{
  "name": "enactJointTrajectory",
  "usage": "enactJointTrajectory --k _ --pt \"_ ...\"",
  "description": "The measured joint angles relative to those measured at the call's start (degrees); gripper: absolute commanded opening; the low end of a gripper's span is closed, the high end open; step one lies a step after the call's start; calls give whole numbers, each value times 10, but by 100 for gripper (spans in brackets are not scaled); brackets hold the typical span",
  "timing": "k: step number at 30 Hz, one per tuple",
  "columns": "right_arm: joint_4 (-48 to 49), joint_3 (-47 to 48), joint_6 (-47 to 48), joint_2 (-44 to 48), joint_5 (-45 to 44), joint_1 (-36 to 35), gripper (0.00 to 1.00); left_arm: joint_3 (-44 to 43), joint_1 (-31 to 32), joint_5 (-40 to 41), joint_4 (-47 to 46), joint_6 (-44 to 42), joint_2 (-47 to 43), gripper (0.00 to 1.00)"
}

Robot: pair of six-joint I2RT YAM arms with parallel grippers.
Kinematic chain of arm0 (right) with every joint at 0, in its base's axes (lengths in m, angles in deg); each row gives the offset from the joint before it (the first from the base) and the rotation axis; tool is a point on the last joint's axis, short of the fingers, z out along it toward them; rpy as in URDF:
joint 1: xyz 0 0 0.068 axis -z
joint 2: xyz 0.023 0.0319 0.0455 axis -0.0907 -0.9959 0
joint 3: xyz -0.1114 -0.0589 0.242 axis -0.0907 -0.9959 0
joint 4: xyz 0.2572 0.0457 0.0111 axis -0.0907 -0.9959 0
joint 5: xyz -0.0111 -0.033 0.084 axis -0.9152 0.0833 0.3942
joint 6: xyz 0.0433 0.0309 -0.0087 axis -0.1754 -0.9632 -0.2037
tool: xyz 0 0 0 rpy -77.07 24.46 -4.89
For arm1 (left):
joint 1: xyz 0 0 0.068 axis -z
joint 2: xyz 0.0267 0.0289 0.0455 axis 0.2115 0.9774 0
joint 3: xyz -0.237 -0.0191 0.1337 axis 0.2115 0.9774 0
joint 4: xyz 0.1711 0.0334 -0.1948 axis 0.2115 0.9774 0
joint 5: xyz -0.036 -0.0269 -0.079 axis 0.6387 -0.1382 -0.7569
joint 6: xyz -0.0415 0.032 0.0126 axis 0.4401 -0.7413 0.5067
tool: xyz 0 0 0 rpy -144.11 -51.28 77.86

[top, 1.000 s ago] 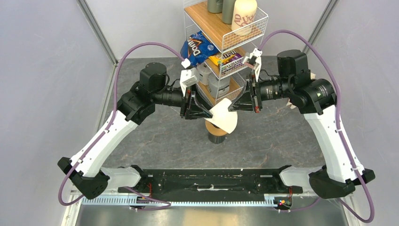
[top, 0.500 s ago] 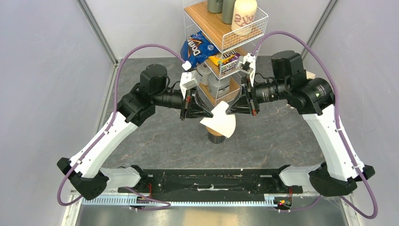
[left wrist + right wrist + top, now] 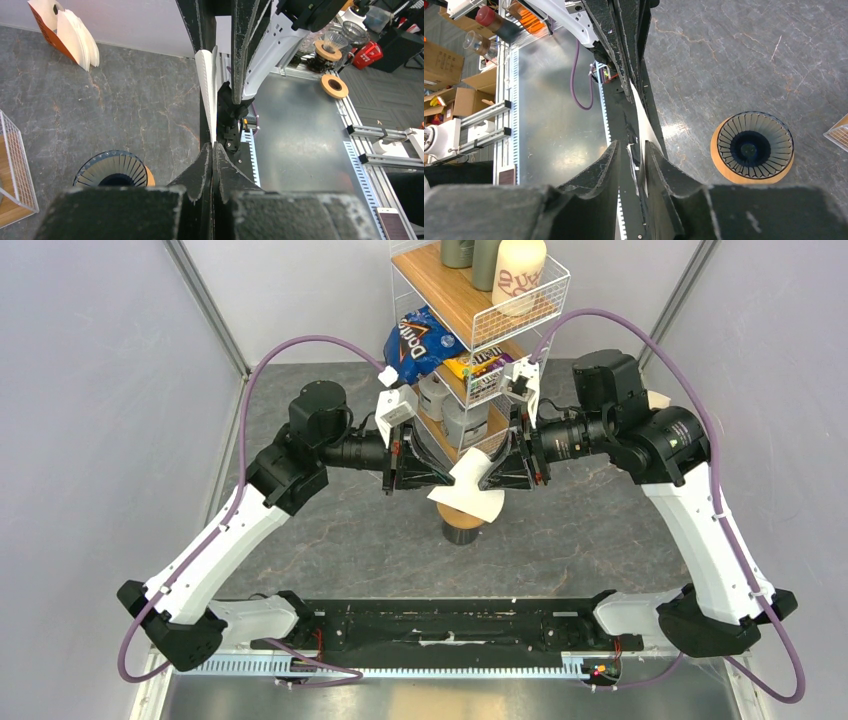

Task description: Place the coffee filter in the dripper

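The white paper coffee filter (image 3: 470,492) hangs between my two grippers, right above the dripper. My left gripper (image 3: 447,478) is shut on its edge; in the left wrist view the filter (image 3: 212,85) stands edge-on from the closed jaws (image 3: 213,146). My right gripper (image 3: 488,475) faces it from the right. In the right wrist view its jaws (image 3: 631,145) stand a little apart, with the filter's edge (image 3: 640,117) lying between them. The dark blue ribbed dripper (image 3: 754,145) sits in a tan wooden ring (image 3: 724,170) on a dark cup (image 3: 462,534). It also shows in the left wrist view (image 3: 111,170).
A wire shelf rack (image 3: 480,320) stands just behind the grippers, with a chip bag (image 3: 418,340), snacks, jars and a cream canister (image 3: 520,275). An orange holder with spare filters (image 3: 70,32) sits on the stone tabletop. Grey walls close both sides.
Both grippers have barely moved. The filter has stayed about where it was, still over the dripper.
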Motion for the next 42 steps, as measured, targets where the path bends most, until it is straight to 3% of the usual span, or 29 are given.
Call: enactJointTrajectory --k 15,19,22,23,24,25,28,33,37,42 --pt "5 -16 -2 1 2 -11 33 21 -21 5 -89 103 0 2" --pt "20 -23 -9 4 2 -11 21 24 -31 5 -114 139 1 2" --pt "42 -28 -16 7 2 -11 2 26 -31 4 -130 160 2 2" --pt "48 -31 -18 9 2 -11 0 27 -31 4 -132 167 2 2" --pt "54 -34 -21 10 1 -12 0 27 -31 4 -135 173 2 8" --pt "60 -37 -25 12 1 -12 0 27 -31 4 -137 179 3 21" --pt "75 -40 -41 13 -3 -13 0 27 -35 7 -143 192 3 86" --pt "119 -46 -111 14 -13 2 0 28 -100 -2 -140 200 2 90" --pt "170 -79 -200 21 -12 49 0 -3 -162 1 -23 49 -3 91" --pt "210 -116 -282 20 -12 72 0 -50 -137 43 105 -143 -30 92"
